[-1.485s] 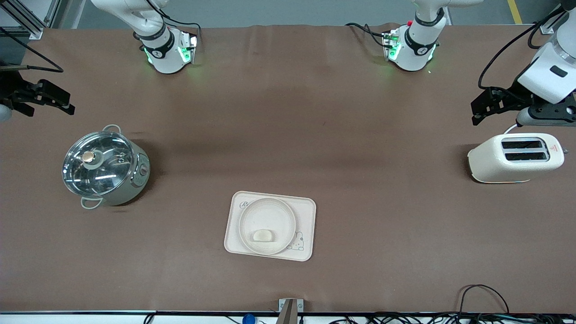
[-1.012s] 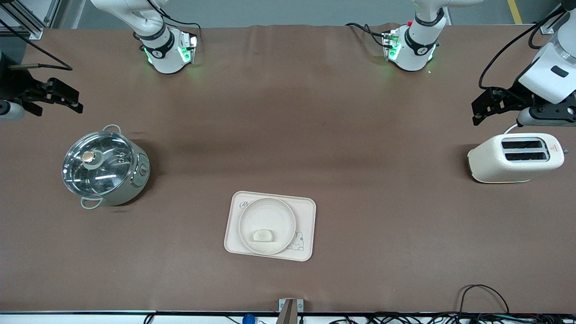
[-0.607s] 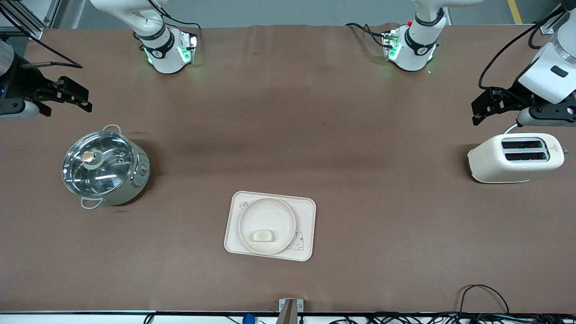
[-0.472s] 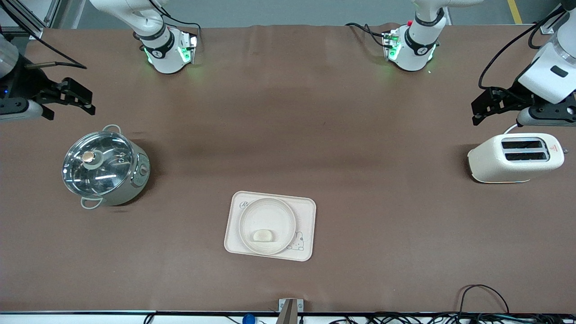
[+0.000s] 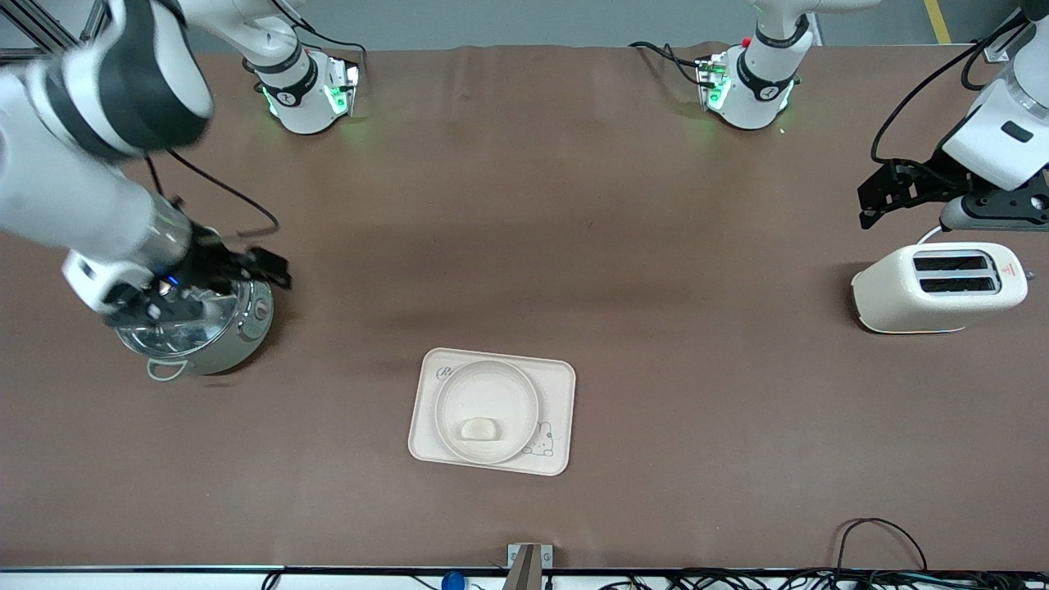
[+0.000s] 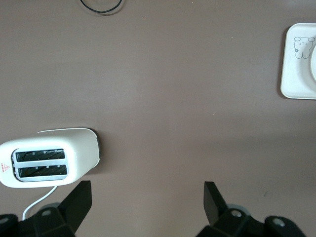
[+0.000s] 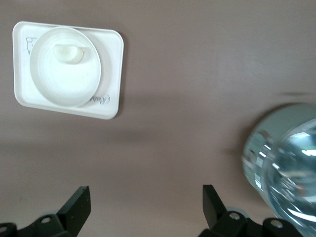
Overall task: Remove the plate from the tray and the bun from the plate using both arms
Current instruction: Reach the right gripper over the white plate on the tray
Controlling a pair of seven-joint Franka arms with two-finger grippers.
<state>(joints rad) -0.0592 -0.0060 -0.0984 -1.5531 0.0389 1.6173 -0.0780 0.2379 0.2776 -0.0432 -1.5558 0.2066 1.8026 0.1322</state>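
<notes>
While the left hand (image 5: 881,197) waits open over the table beside the white toaster (image 5: 938,287), our right hand (image 5: 262,266), open and empty, has swung over the steel lidded pot (image 5: 192,328); the small pale bun (image 5: 479,428) sits on the round cream plate (image 5: 459,389) on the rectangular rabbit-print tray (image 5: 557,410), untouched.

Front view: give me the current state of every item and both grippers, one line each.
Bun: lying on the plate.
Plate: resting on the tray.
Tray: flat on the table.
Pot: lid on.
Toaster: both slots empty.
Right gripper: open, empty, over the pot.
Left gripper: open, empty, waiting above the toaster's end.
</notes>
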